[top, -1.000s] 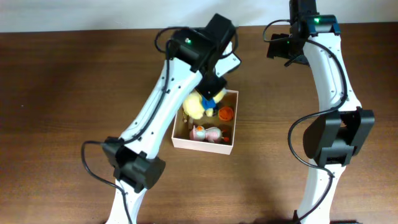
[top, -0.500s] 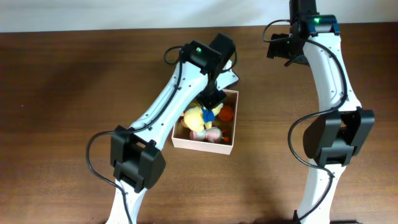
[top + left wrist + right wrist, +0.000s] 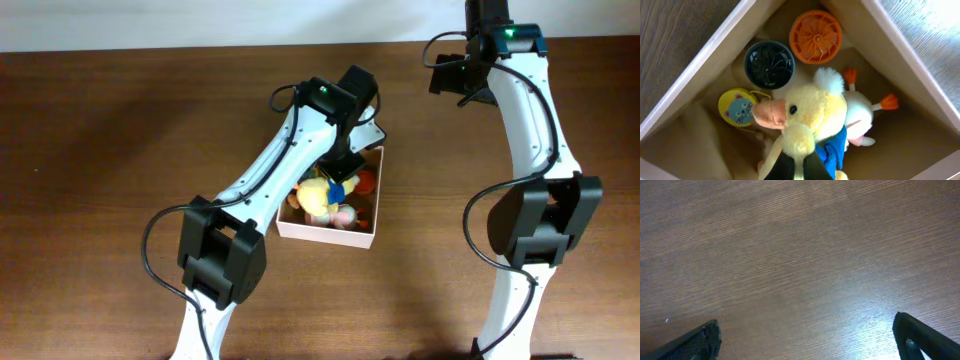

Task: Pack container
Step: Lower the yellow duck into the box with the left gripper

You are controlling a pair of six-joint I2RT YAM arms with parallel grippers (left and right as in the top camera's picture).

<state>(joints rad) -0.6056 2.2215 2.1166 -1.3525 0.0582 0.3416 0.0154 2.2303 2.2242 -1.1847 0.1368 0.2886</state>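
The container [image 3: 326, 231] was a square, shallow cardboard box with white outer walls and a tan brown inside. In the overhead view it lay flat on the dark brown wooden surface [image 3: 100, 150], near the middle, with the left arm reaching over its 12 o'clock side. In the left wrist view its white rim [image 3: 690, 65] ran in a V shape around one corner, and the brown floor was mostly covered by toys.

The left gripper [image 3: 796, 169] hung over the box, and its jaws were narrow, closed on the body of a yellow plush duck [image 3: 815, 110] with a pinkish beak, a white tuft and a blue cloth piece. I could not tell if the duck touched the floor of the box.

From the duck's head, an orange round plastic disc with spokes [image 3: 816, 36] lay at 12 o'clock in the corner. A black round disc of the same shape [image 3: 769, 64] lay at 10 o'clock, just beside the orange one. A small yellow round tag with a blue animal face [image 3: 737, 106] lay at 9 o'clock, near the beak. A white plush toy with orange feet [image 3: 860, 117] lay at 3 o'clock, touching the duck.

The right gripper [image 3: 807, 330] was well apart from the box, at about 1 o'clock from it. Its jaws stood wide, with only the bare surface under them.
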